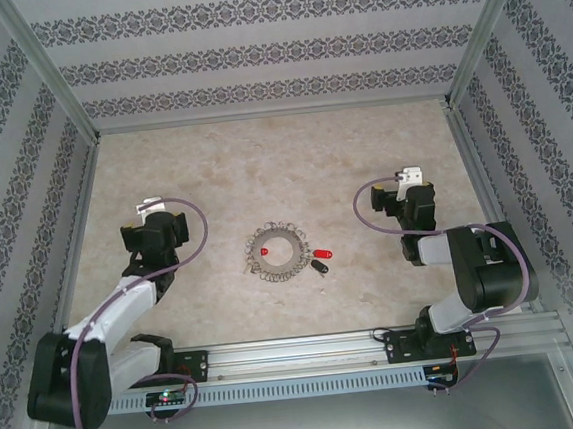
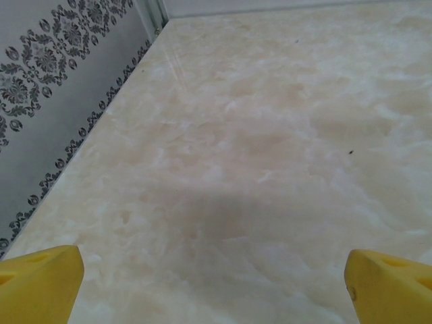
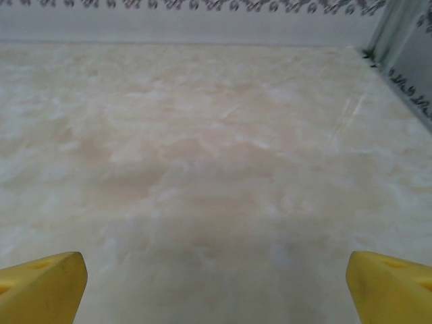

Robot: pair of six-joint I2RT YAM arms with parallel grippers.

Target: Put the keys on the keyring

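We see the left gripper [image 2: 216, 287] and right gripper [image 3: 216, 287] spread wide and empty, flanking the work. The keyring [image 1: 277, 252] lies flat on the table [image 1: 192, 163], midway between them and, we reckon, reachable by either. One red key [image 1: 266, 249] sits inside it, with a second red key [image 1: 322, 254] and a black key [image 1: 319, 268] just to its right.

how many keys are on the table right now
3. One red-headed key lies inside the keyring; a second red key and a black-headed key lie just right of it, close together. Others may be hidden among the ring's wire loops.
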